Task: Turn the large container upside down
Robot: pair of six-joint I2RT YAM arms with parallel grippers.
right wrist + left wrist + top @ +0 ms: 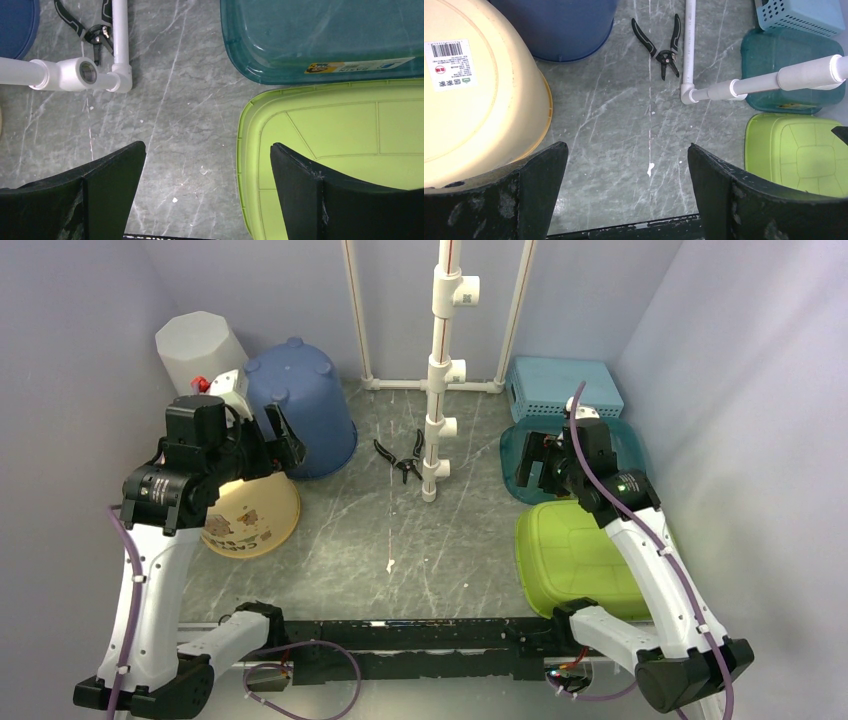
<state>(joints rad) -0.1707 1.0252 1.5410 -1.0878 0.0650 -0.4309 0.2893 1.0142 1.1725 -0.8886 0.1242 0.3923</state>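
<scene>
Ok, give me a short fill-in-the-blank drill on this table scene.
1. The pliers lie between the pipe stand and the ___ bucket.
2. The barcode label sits on the ___ basin.
3. The jaws of the left gripper and right gripper stand ___.
Missing words: blue, yellow, open.

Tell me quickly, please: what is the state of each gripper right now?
Left gripper: open, holding nothing.
Right gripper: open, holding nothing.
</scene>
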